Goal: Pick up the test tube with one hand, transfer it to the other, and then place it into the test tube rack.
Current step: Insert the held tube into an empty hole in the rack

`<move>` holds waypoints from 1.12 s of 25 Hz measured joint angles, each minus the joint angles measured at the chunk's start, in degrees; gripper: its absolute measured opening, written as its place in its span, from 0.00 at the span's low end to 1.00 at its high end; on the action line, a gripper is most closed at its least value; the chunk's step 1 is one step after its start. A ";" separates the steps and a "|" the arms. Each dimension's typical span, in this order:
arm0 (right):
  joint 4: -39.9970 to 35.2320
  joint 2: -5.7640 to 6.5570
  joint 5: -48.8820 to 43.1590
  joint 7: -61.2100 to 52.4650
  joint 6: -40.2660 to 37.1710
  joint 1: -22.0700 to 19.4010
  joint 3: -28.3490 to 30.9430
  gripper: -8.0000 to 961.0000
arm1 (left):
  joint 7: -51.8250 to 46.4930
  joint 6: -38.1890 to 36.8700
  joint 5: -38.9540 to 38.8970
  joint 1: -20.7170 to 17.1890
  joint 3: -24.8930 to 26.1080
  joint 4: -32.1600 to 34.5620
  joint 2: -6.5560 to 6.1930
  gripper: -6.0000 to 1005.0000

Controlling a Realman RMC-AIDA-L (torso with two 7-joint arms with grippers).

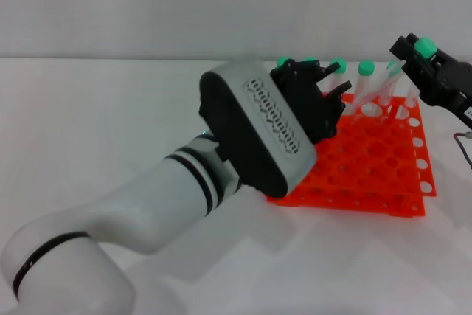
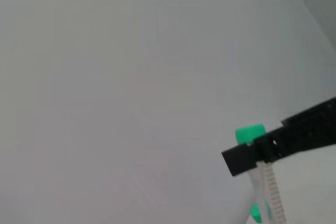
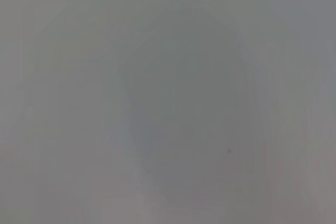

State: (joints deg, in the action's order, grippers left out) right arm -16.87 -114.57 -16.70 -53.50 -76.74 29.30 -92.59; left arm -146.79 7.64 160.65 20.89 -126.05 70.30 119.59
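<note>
The test tube (image 1: 424, 48) is held by its green-capped end at the far right, above the back right corner of the orange test tube rack (image 1: 383, 182), with my right gripper (image 1: 417, 59) shut on it. In the left wrist view that same tube (image 2: 261, 184) hangs down from the right gripper's black fingers (image 2: 283, 135), just under its green cap. My left gripper (image 1: 335, 85) hovers over the rack's back left part, open with nothing between its claws and a short way left of the held tube. The right wrist view is only a grey blur.
Several green-capped tubes (image 1: 366, 79) stand upright in the rack's back row, between the two grippers. My thick white left arm (image 1: 147, 212) crosses the white table from the lower left. A thin cable (image 1: 464, 145) hangs at the right edge.
</note>
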 joint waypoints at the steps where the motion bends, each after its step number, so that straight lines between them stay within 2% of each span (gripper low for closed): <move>1: -0.11 0.02 0.05 0.40 0.02 0.13 0.06 0.22 | 0.45 0.72 -0.05 -0.55 -0.14 -0.05 0.00 0.20; 9: -0.19 -0.03 -0.08 2.11 0.33 0.97 1.26 0.22 | 0.46 2.19 -0.67 -3.07 -0.22 -0.20 0.04 0.34; 12: -0.20 -0.03 -0.29 2.45 0.61 1.26 1.54 0.22 | 0.42 5.42 -2.78 -4.63 -0.15 -0.84 0.07 0.38; 20: -0.19 0.02 -1.38 3.56 0.94 2.35 1.16 0.22 | 0.41 17.33 -11.71 -7.63 -0.54 -7.23 0.12 0.45; 25: -0.18 -0.11 -3.83 3.57 2.22 3.92 1.17 0.22 | -1.88 31.86 -19.39 -6.99 -4.51 -16.72 0.04 0.47; 28: -0.18 -0.12 -4.36 3.57 2.88 4.42 1.11 0.22 | -4.24 37.63 -20.40 -7.18 -5.44 -19.79 0.13 0.47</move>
State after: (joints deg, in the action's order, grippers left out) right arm -17.05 -114.68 -21.06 -49.93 -73.86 33.72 -91.47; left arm -151.03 45.26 140.26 13.70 -131.49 50.51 119.71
